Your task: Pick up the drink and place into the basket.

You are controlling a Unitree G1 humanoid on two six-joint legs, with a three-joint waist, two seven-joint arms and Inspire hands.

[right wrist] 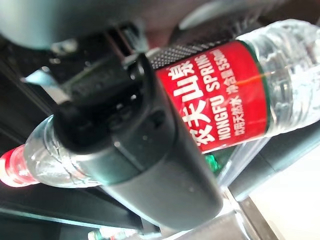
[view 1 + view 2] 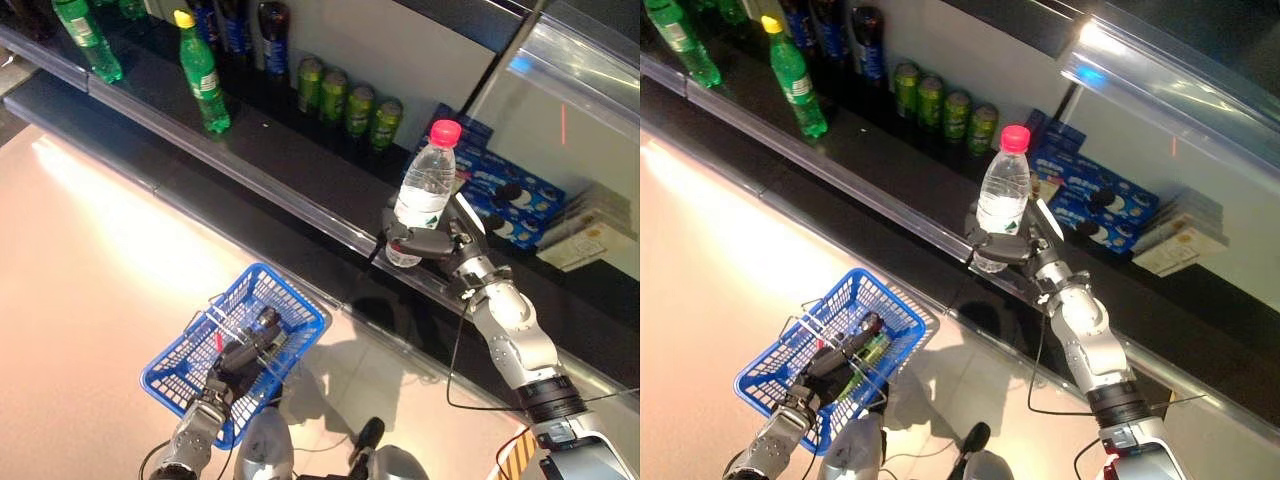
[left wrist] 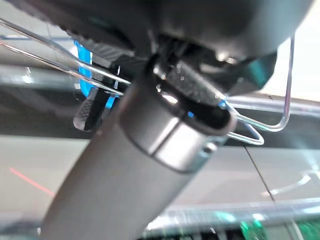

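Nearest, at lower left: left hand [image 2: 243,358] curled round the wire handle [image 3: 260,131] of a blue basket [image 2: 175,375], carried above a pale glossy floor [image 2: 90,250]; green and red items lying inside the basket, too small to identify. Farther, right of centre: right hand [image 2: 425,243] wrapped round the lower body of a clear water bottle [image 2: 424,190] with pink cap [image 2: 445,132] and red label [image 1: 220,105]; bottle upright, held at the front lip of a dark shelf [image 2: 290,170], well apart from the basket. On the shelf beyond: four green cans [image 2: 347,102] in a row; at far left, green bottles [image 2: 203,76] and dark bottles [image 2: 272,40]; at right behind the bottle, blue biscuit packs [image 2: 520,200].
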